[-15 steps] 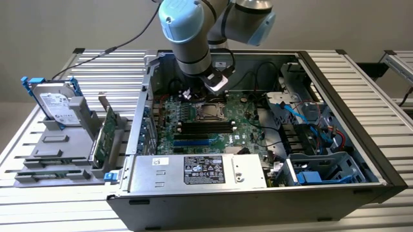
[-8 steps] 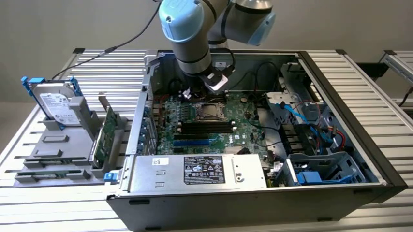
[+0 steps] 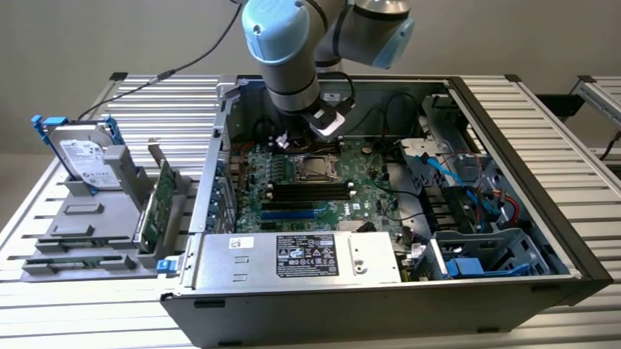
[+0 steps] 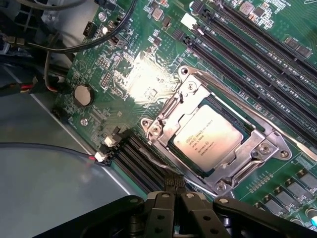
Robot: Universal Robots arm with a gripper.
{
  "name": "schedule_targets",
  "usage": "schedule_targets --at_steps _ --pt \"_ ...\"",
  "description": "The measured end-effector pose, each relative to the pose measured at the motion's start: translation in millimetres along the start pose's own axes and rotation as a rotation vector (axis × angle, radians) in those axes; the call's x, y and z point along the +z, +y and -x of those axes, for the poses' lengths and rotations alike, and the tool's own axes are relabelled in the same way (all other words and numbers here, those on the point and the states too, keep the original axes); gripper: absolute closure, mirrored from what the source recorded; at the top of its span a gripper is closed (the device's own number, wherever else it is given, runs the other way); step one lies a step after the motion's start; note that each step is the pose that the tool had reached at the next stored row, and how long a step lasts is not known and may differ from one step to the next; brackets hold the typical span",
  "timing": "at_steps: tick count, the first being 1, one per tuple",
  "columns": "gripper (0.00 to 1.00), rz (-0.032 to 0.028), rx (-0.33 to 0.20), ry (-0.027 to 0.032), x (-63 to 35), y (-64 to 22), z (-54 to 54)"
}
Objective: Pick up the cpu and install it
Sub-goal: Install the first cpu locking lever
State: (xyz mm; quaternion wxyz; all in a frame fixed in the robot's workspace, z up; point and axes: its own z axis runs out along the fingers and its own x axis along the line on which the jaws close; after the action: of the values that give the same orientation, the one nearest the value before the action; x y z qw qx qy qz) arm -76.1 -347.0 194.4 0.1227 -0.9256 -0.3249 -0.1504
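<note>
Slatted metal table point(image 3: 145, 102) carries open PC case point(image 3: 558, 240). Cpu point(image 4: 210, 139) sits flat in socket frame, mid-motherboard point(image 3: 291, 207), nr far edge. Gripper point(image 4: 173, 198) hangs just above it, jaws clenched, nothing btwn them.

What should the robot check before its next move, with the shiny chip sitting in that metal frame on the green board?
1. cpu lies inside the socket frame: ok.
2. cpu looks flat, not tipped: ok.
3. gripper is shut with nothing between its fingers: ok.
4. gripper hangs above the motherboard, apart from the cpu: ok.
5. Socket frame locked down tight on the cpu: cannot tell.
6. black cables lie beside the socket frame, not across it: ok.
</note>
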Motion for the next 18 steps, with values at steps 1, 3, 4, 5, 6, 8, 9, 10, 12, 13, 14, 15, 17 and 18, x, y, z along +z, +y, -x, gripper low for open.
schedule_targets --at_steps 1,3,4,5,6,8,9,10,12,13,14,15,17,18 --pt "0.89 -0.0012 -0.003 -0.0006 0.1 0.4 -0.4" --pt "0.89 -0.0032 -0.009 -0.0014 0.2 1.0 -1.1" --pt "0.89 -0.004 -0.011 -0.0017 0.3 1.2 -1.3" --pt "0.89 -0.0046 -0.012 -0.0021 0.3 1.3 -1.4" --pt "0.89 -0.0054 -0.014 -0.0022 0.4 1.5 -1.6" --pt "0.89 -0.0069 -0.018 -0.0028 0.4 1.7 -1.9" --pt "0.89 -0.0073 -0.02 -0.003 0.5 1.7 -2.0" --pt "0.89 -0.0075 -0.02 -0.0031 0.5 1.7 -1.9" --pt "0.89 -0.0076 -0.02 -0.0033 0.5 1.8 -1.9" --pt "0.89 -0.0076 -0.02 -0.0032 0.5 1.8 -2.0" --pt "0.89 -0.0075 -0.02 -0.0031 0.5 1.8 -1.9" --pt "0.89 -0.0074 -0.02 -0.003 0.6 1.8 -1.9" --pt "0.89 -0.0071 -0.019 -0.0029 0.7 1.9 -1.9" --pt "0.89 -0.0069 -0.019 -0.0027 0.8 1.9 -1.9"
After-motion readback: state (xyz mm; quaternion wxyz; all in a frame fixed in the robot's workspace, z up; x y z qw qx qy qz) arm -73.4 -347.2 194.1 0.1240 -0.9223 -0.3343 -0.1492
